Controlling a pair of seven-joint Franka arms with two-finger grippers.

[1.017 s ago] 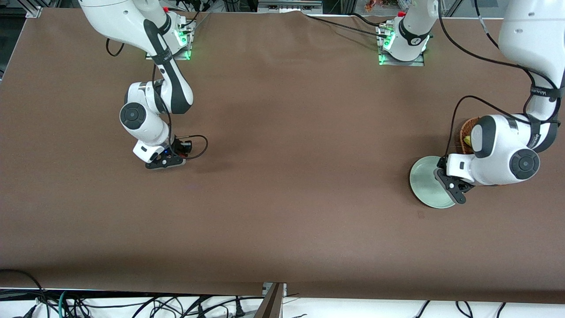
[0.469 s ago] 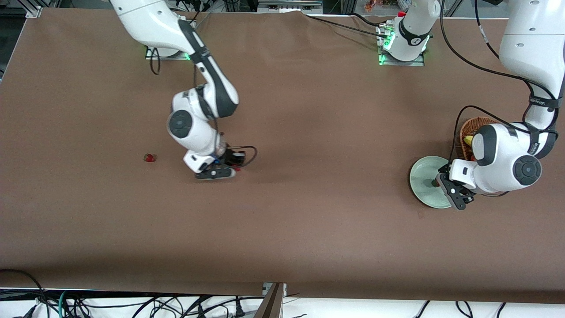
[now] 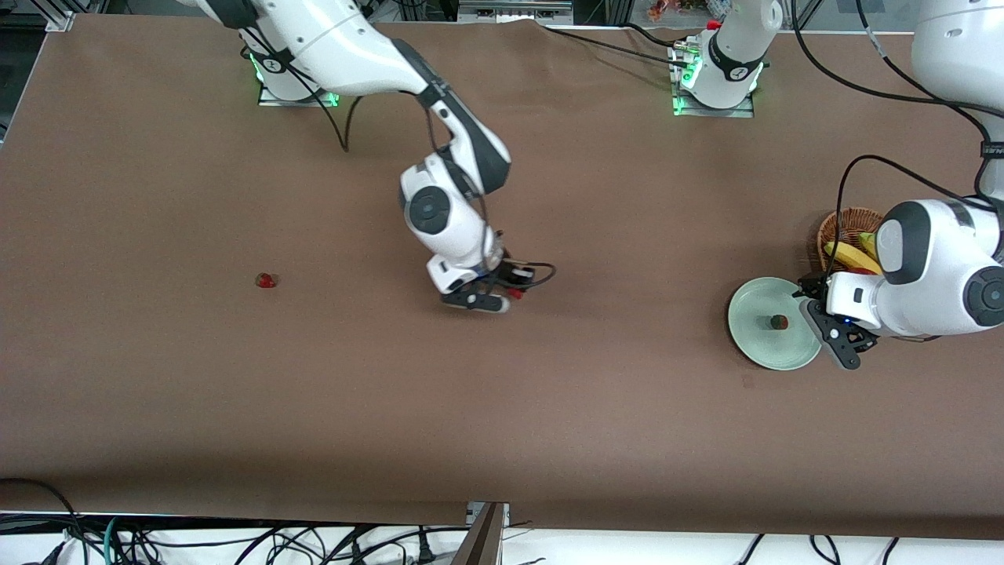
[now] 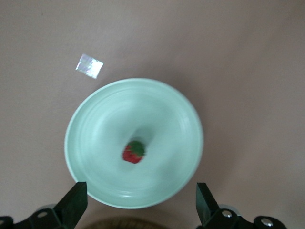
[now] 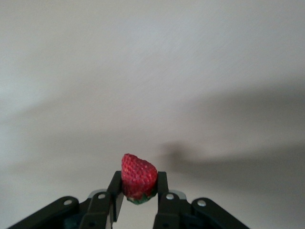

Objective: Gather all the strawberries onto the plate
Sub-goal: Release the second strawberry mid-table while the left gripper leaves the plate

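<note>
The pale green plate [image 3: 753, 333] lies near the left arm's end of the table with one strawberry [image 3: 778, 321] in its middle. My left gripper [image 3: 838, 339] hangs open over the plate's edge beside the basket. In the left wrist view, its fingers [image 4: 76, 202] stand wide apart with the plate [image 4: 95, 119] and the berry [image 4: 134, 151] below them. My right gripper [image 3: 510, 297] is over the middle of the table, shut on a second strawberry [image 5: 138, 174]. A third strawberry [image 3: 267, 280] lies on the table toward the right arm's end.
A brown wicker basket [image 3: 833, 227] with a banana [image 3: 847, 256] stands right next to the plate, farther from the front camera, partly hidden by the left arm. A small shiny patch [image 4: 89, 65] lies on the brown cloth near the plate.
My left gripper opened, left a strawberry on the plate and drew back toward the plate's edge. My right arm swung from the right arm's end toward the table's middle, carrying its strawberry.
</note>
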